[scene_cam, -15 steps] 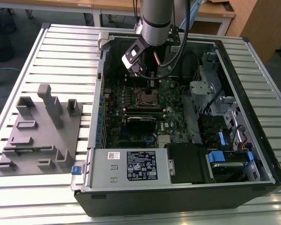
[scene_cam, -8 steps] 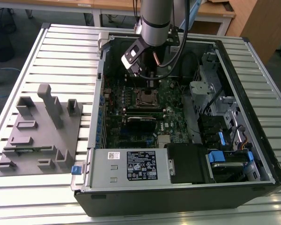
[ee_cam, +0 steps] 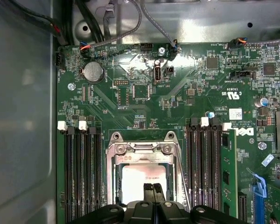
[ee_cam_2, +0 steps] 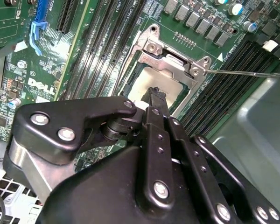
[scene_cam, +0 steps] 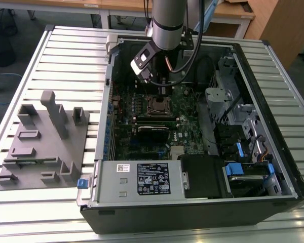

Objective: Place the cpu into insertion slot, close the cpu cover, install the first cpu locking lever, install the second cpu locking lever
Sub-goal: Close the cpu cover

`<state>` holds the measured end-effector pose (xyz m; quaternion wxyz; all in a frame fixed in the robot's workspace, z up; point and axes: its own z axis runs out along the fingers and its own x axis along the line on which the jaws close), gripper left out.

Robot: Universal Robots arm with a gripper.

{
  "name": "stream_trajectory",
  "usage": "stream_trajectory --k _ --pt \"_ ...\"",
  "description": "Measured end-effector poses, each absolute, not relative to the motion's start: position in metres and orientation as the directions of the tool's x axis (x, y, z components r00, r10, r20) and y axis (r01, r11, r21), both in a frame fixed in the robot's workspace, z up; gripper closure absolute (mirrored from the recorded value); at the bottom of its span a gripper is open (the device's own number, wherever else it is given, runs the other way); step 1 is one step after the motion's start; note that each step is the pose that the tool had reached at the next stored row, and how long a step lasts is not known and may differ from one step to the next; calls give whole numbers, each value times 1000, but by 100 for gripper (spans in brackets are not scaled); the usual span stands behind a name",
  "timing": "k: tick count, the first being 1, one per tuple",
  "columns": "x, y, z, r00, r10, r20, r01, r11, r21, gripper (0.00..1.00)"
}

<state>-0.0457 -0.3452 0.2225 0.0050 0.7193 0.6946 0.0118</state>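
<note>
Slatted metal table [scene_cam: 66, 45] carries an open computer case [scene_cam: 192, 217] lying on its side. A grey fixture block [scene_cam: 40, 147] sits on the table at 9 o'clock from the case in the exterior view, just beside it. The arm [scene_cam: 168, 23] drops into the case from 12 o'clock. A power supply [scene_cam: 142, 178] lies at the case's 6 o'clock edge. The green motherboard [scene_cam: 187, 126] fills the case floor, with black memory slots [ee_cam: 81, 177] flanking the socket on both sides.

The insertion slot [scene_cam: 159, 106] sits near the board's middle, directly under the arm's tool. The cpu cover [ee_cam: 142, 150] appears to lie down around it as a silver frame, though whether it is fully seated is unclear. The cpu [ee_cam: 140, 179] lies flat inside the slot, its pale metal top showing through the window.

A thin locking lever [ee_cam_2: 247, 73] sticks out from a socket corner over the memory slots, not latched.

The gripper [ee_cam: 153, 187] is over the cpu, jaws pressed together with nothing between them. The tips are at the chip's top face, near one edge. Contact or a hair above, cannot tell.
</note>
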Motion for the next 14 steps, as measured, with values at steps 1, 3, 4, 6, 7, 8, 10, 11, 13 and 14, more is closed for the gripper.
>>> stream_trajectory --k 1,3,4,6,7,8,10,11,13,14 --pt "-46 -345 222 35 999 10 999 -35 23 90" --pt "-46 -345 222 33 999 10 999 -33 24 90" --pt "-46 -345 222 25 1000 10 999 -25 24 90" --pt "-46 -345 222 0 1000 10 1000 -1 24 90" --pt "-46 -345 222 -17 1000 10 1000 16 24 90" --pt "-46 -345 222 -35 999 10 999 34 24 90" --pt "-46 -345 222 -70 997 10 997 70 24 90" --pt "-46 -345 222 -88 996 10 996 88 24 90" --pt "-46 -345 222 -126 992 10 992 126 23 90" --pt "-46 -345 222 -144 990 10 989 143 24 90"
